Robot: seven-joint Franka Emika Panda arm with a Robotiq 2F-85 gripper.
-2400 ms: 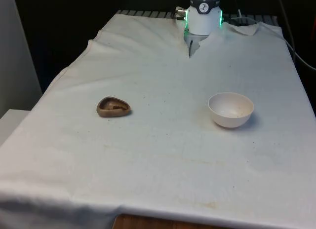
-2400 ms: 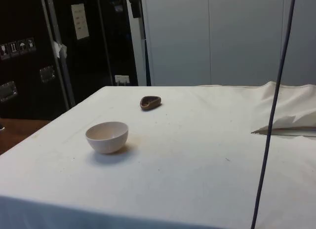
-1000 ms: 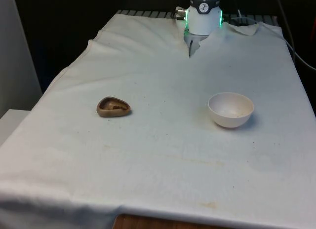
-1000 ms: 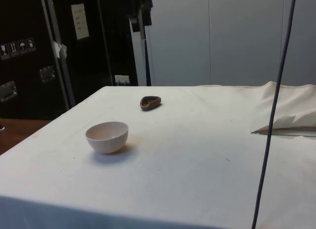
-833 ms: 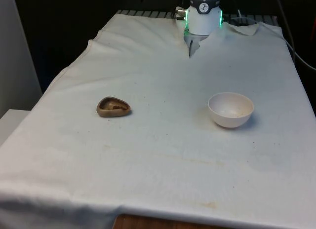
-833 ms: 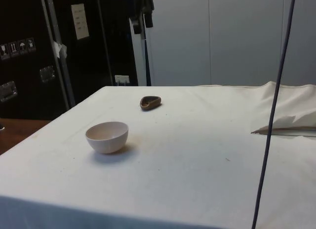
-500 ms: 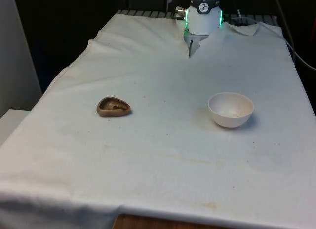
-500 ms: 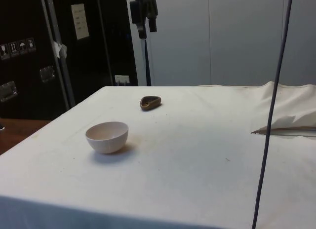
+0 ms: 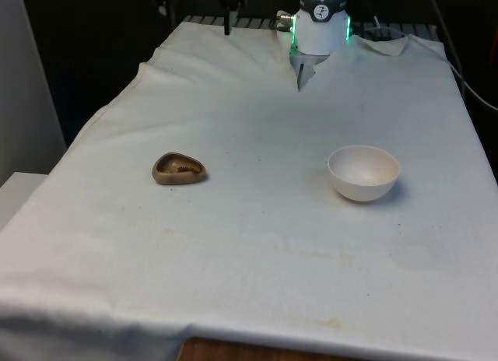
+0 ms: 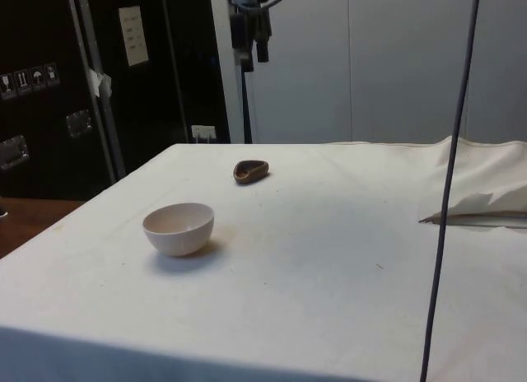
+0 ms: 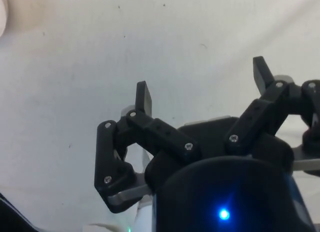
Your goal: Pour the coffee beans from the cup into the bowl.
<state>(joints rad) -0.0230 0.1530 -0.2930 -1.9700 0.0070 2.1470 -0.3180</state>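
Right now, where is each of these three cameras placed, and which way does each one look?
Front view: looks down the table at the brown cup, the white bowl and the arm's white base.
Side view: from the table's flank, bowl nearer, cup beyond, gripper high above.
Wrist view: on the arm, looking down past the open gripper at the cloth.
Front and side views share cup and bowl.
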